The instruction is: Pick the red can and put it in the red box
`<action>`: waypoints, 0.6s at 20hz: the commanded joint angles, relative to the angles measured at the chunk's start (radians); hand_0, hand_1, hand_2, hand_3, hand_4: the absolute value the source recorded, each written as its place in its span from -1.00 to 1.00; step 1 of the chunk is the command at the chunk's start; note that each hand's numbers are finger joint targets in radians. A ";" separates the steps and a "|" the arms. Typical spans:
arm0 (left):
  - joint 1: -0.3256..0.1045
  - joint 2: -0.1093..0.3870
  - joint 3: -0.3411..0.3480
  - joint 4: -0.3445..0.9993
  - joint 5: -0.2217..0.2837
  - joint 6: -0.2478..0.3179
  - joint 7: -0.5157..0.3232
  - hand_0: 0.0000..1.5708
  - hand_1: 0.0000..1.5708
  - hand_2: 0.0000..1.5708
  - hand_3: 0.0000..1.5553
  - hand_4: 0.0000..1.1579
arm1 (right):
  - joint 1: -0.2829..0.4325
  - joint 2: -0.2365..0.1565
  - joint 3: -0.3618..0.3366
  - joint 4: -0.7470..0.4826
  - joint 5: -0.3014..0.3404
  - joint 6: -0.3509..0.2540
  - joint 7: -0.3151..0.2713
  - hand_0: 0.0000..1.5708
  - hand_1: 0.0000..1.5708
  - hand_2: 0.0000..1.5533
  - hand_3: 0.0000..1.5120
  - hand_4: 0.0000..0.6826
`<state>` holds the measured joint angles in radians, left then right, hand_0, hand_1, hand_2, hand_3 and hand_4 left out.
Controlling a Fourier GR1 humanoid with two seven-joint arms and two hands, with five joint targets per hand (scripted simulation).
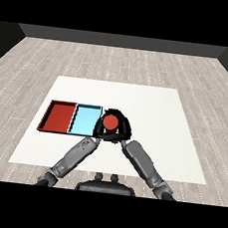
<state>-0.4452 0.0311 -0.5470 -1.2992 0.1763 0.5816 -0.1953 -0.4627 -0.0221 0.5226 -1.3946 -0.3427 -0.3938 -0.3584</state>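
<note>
Two black robot hands meet around the red can (pixel 110 121), which stands upright just to the right of the light blue tray (pixel 85 119) and close to its right wall. The right robot hand (pixel 124 128) curls over the can from the right and behind, its dark fingers arching across the top rim. The left robot hand (pixel 100 128) comes in from the lower left and sits against the can's left side, in the narrow gap between can and tray; whether its fingers wrap the can or merely lie beside it cannot be told from this view. The red tray (pixel 58 116) lies wall to wall with the blue one on its left, so the blue tray sits between the can and the red tray. Both trays are bare inside (only their flat floors show). The white counter (pixel 156 116) offers wide open room to the right of the hands and behind them toward the far edge. The red tray's left wall sits near the counter's left edge. Both grey forearms slope in from the near edge.
</note>
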 commanded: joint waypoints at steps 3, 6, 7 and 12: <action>0.023 -0.030 -0.031 0.020 0.007 0.012 -0.014 1.00 1.00 1.00 0.92 0.98 | 0.055 -0.002 -0.037 -0.079 0.049 0.062 0.013 -1.00 -1.00 -1.00 -1.00 -1.00; 0.005 -0.030 -0.076 0.016 0.000 0.063 -0.018 1.00 1.00 1.00 0.91 0.98 | 0.033 0.008 -0.033 -0.102 0.093 0.024 0.062 -1.00 -1.00 -1.00 -1.00 -1.00; 0.061 -0.030 -0.009 -0.003 -0.044 -0.009 -0.034 1.00 1.00 1.00 0.91 0.99 | 0.015 0.021 -0.013 -0.070 0.100 -0.029 0.032 -1.00 -1.00 -1.00 -1.00 -1.00; 0.068 -0.002 -0.003 -0.035 -0.036 -0.018 0.015 1.00 1.00 1.00 0.91 0.98 | 0.074 -0.057 -0.099 -0.152 0.138 0.035 0.056 -1.00 -1.00 -1.00 -1.00 -1.00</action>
<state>-0.4251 0.0105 -0.5697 -1.2981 0.1582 0.5833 -0.1978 -0.4325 -0.0401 0.4531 -1.4765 -0.2425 -0.3614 -0.3110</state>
